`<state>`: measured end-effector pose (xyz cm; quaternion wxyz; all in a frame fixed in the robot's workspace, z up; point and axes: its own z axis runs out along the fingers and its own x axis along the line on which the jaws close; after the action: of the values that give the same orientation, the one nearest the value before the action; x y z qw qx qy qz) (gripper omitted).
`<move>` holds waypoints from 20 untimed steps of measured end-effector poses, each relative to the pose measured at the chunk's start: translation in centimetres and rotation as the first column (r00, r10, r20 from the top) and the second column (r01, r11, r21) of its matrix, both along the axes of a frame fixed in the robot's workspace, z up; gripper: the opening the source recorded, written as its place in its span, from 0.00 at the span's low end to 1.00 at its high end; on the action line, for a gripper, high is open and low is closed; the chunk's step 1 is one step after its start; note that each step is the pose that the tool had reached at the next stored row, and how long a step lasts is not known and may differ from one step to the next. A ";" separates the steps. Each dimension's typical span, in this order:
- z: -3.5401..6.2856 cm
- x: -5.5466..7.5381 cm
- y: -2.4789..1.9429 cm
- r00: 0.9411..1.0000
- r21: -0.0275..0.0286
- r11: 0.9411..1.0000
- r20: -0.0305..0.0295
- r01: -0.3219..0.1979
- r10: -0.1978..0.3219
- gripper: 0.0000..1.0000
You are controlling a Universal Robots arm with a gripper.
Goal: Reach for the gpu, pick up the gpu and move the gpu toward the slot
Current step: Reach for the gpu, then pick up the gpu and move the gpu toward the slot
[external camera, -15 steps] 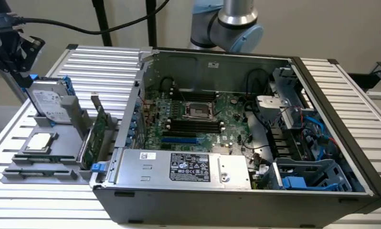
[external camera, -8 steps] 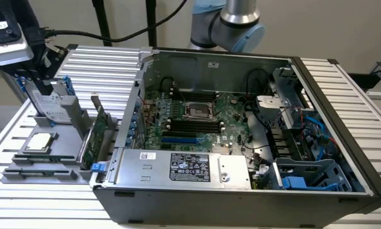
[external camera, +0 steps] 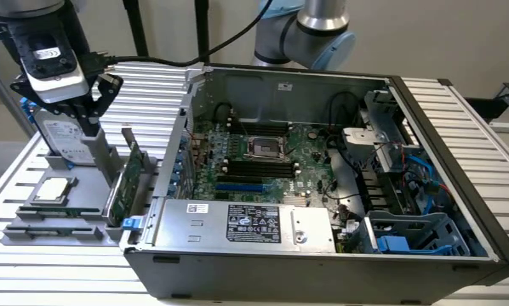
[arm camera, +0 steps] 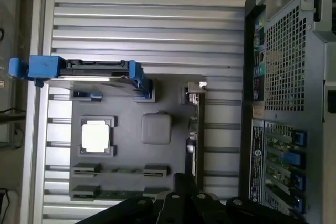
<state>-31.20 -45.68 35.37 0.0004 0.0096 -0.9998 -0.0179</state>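
Observation:
The gpu [external camera: 134,173] is a thin green card standing on edge in a grey fixture [external camera: 33,233], beside the open computer case [external camera: 323,268]. In the wrist view the gpu [arm camera: 197,129] shows edge-on, with its silver bracket [arm camera: 195,88] at one end. My gripper [external camera: 88,123] hangs above the fixture, higher than the gpu and toward the exterior view's left of it, in front of the hard drive. It is shut with nothing in it. In the wrist view the gripper [arm camera: 185,178] lies close to the card's line. A blue slot [external camera: 242,188] sits on the motherboard.
A silver hard drive with blue rails [arm camera: 79,69] stands upright in the fixture, and a square CPU chip [external camera: 52,189] lies flat near it. The case wall [external camera: 182,159] rises right beside the gpu. Everything rests on a ribbed aluminium table [arm camera: 147,19].

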 end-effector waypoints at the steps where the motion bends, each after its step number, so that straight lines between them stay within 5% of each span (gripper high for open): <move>1: -0.18 0.4 -0.02 1.000 0.000 1.000 0.000 0.000 0.000 0.11; 20: -0.52 1.0 -0.05 1.000 0.000 1.000 0.000 0.000 0.000 0.12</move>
<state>-30.21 -45.73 34.85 0.0005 0.0095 -0.9998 -0.0177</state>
